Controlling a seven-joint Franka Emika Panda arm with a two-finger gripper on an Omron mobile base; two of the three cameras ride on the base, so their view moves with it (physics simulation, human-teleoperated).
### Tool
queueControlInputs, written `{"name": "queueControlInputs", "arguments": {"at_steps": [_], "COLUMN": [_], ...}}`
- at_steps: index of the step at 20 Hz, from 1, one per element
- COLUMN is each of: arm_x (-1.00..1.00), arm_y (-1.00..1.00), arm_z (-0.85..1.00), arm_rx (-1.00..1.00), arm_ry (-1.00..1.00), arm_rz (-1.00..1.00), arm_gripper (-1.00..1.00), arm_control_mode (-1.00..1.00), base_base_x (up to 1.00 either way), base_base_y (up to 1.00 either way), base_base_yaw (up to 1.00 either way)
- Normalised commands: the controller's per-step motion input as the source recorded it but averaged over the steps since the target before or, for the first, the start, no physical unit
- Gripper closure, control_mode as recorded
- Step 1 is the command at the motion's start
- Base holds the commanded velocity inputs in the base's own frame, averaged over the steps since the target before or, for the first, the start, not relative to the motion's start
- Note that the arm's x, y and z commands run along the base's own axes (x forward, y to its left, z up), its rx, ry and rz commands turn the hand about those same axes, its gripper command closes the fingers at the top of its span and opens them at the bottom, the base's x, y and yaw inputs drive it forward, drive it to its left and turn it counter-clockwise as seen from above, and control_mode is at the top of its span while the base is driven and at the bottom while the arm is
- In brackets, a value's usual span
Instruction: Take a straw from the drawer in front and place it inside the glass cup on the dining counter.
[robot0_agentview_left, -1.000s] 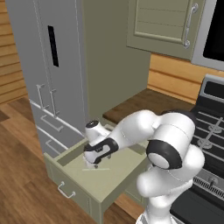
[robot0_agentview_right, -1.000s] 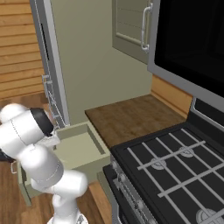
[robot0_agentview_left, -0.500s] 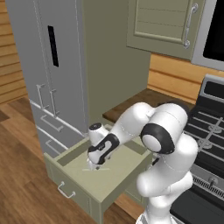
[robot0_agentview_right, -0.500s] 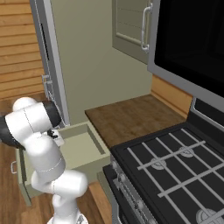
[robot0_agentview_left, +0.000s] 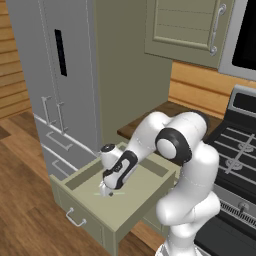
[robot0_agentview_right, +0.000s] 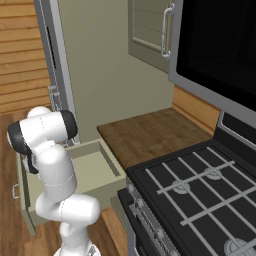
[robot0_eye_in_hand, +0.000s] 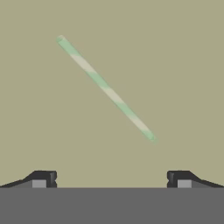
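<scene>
Since the earlier frames the arm has been folded further over the drawer, elbow swung toward 12 o'clock in the left base view, and the gripper (robot0_agentview_left: 106, 190) still above the drawer floor.

Straw (robot0_eye_in_hand: 106, 89): seen lying flat on the bare sage floor of the drawer (robot0_agentview_left: 131, 207), pale green-white striped, run diagonally from 10 o'clock to 4 o'clock in the hand view. In the left base view it is seen as a faint pale line (robot0_agentview_left: 111, 193) right at the gripper's tip.

Fingers: spread wide, one tip (robot0_eye_in_hand: 43, 179) at 8 o'clock and the other at 4 o'clock of the hand view; nothing is pinched. The straw is framed between and ahead of them, apart from both tips.

Drawer: pulled fully out, with a small silver bar handle (robot0_agentview_left: 75, 218) on its front panel.

Around it: grey fridge (robot0_agentview_left: 55, 80) at 10 o'clock in the left base view, brown wood countertop (robot0_agentview_right: 147, 135) behind the drawer, black stove (robot0_agentview_right: 200, 190) at 4 o'clock in the right base view, upper cabinet (robot0_agentview_left: 187, 25) at 1 o'clock.
</scene>
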Motion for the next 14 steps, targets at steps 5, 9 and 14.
{"name": "queueControlInputs", "arguments": {"at_steps": [5,9,14], "arm_x": [0.06,0.13,0.15], "arm_y": [0.09,0.1,0.14], "arm_z": [-0.16,-0.11,-0.14], "arm_rx": [0.0,0.0,0.0], "arm_ry": [0.0,0.0,0.0], "arm_rz": [0.02,0.02,0.02], "arm_gripper": [-1.0,-1.0,-1.0], "arm_control_mode": [-1.0,-1.0,-1.0], "base_base_x": [0.0,0.0,0.0], "base_base_y": [0.0,0.0,0.0], "base_base_yaw": [0.0,0.0,0.0]}}
